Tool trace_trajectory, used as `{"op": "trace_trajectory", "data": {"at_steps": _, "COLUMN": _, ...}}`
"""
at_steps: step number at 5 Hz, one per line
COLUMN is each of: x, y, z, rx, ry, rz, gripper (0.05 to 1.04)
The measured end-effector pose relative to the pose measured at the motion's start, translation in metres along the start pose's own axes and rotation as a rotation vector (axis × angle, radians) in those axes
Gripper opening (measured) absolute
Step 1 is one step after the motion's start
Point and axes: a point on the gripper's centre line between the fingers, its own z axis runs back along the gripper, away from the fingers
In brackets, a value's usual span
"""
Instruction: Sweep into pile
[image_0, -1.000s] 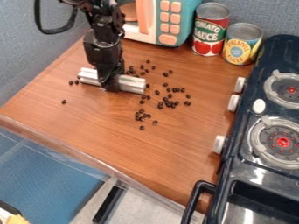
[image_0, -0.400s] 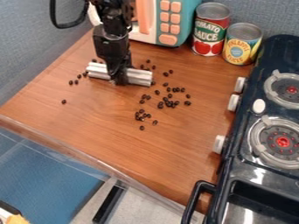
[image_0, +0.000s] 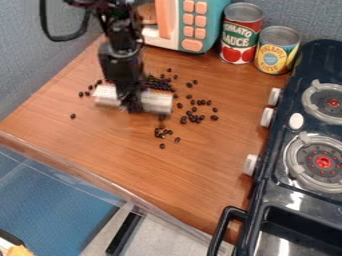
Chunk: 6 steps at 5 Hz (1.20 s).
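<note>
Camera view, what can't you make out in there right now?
All in the camera view:
- Silver bar's middle: hidden behind the gripper.
- Exact bean count in the dark heap: beans too small and packed; any behind the bar or gripper are hidden.
- Microwave's top: cut off by the top edge.
- Stove's far side: cut off by the right edge.

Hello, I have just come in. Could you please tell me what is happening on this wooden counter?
A black robot arm has a silver bar at its black two-finger gripper, for sweeping small dark beans into a pile. Some beans lie bunched behind the bar; others remain scattered, so the pile is unfinished.
</note>
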Motion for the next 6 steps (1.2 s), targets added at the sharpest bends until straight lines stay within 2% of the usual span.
{"op": "trace_trajectory", "data": {"at_steps": 1, "x": -0.005, "y": 0.008, "z": 0.024, "rx": -0.064, "ry": 0.018, "rz": -0.034, "gripper": 0.394}}
{"op": "trace_trajectory", "data": {"at_steps": 2, "x": -0.019, "y": 0.030, "z": 0.038, "rx": -0.095, "ry": 0.024, "rz": -0.068, "gripper": 0.394}}
{"op": "trace_trajectory", "data": {"at_steps": 3, "x": -0.052, "y": 0.062, "z": 0.049, "rx": -0.117, "ry": 0.031, "rz": -0.087, "gripper": 0.393}}
{"op": "trace_trajectory", "data": {"at_steps": 4, "x": -0.085, "y": 0.097, "z": 0.032, "rx": -0.035, "ry": 0.026, "rz": -0.091, "gripper": 0.393}}
{"op": "trace_trajectory", "data": {"at_steps": 5, "x": -0.100, "y": 0.114, "z": 0.013, "rx": -0.008, "ry": 0.000, "rz": -0.066, "gripper": 0.393}}
{"op": "trace_trajectory", "data": {"at_steps": 6, "x": -0.103, "y": 0.110, "z": 0.008, "rx": -0.033, "ry": 0.004, "rz": 0.009, "gripper": 0.392}}
